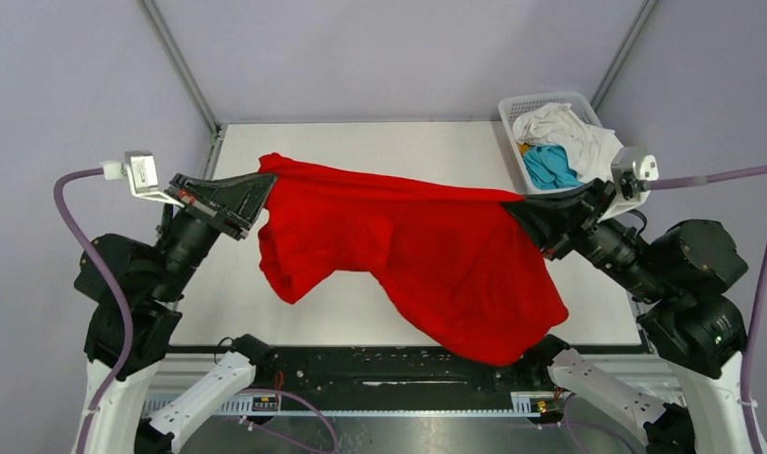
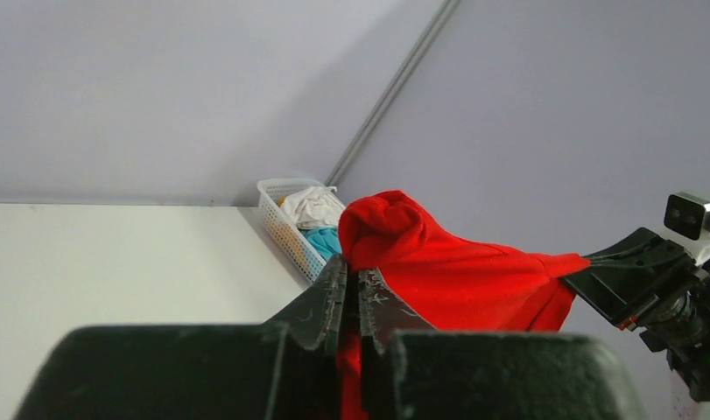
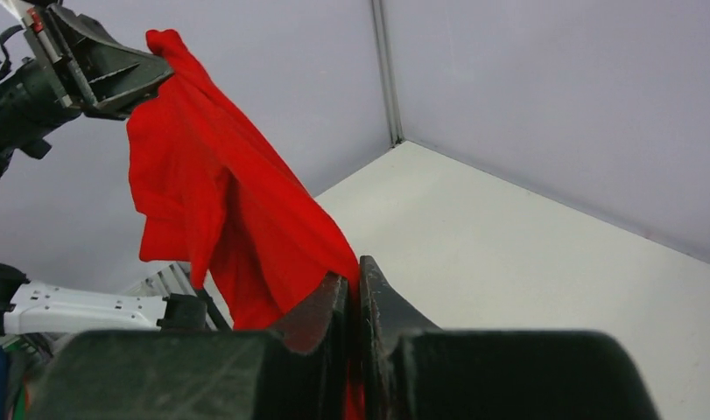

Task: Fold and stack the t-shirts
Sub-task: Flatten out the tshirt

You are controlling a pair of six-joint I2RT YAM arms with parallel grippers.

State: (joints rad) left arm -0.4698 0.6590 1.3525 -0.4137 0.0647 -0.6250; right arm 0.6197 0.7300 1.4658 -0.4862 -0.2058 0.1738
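Note:
The large red t-shirt (image 1: pixel 427 255) hangs stretched in the air between my two grippers, above the white table (image 1: pixel 379 142). My left gripper (image 1: pixel 266 182) is shut on one end of it; cloth bunches above its tips in the left wrist view (image 2: pixel 354 271). My right gripper (image 1: pixel 512 203) is shut on the other end, seen in the right wrist view (image 3: pixel 353 267). The red t-shirt (image 3: pixel 220 201) sags down from there, its low hem over the near table edge. A white t-shirt (image 1: pixel 568 130) and a teal-blue one (image 1: pixel 549 165) lie crumpled in the basket.
The white lattice basket (image 1: pixel 508 113) stands at the table's far right corner, close behind my right gripper; it also shows in the left wrist view (image 2: pixel 281 229). Grey walls enclose the table. A black rail (image 1: pixel 379 364) runs along the near edge.

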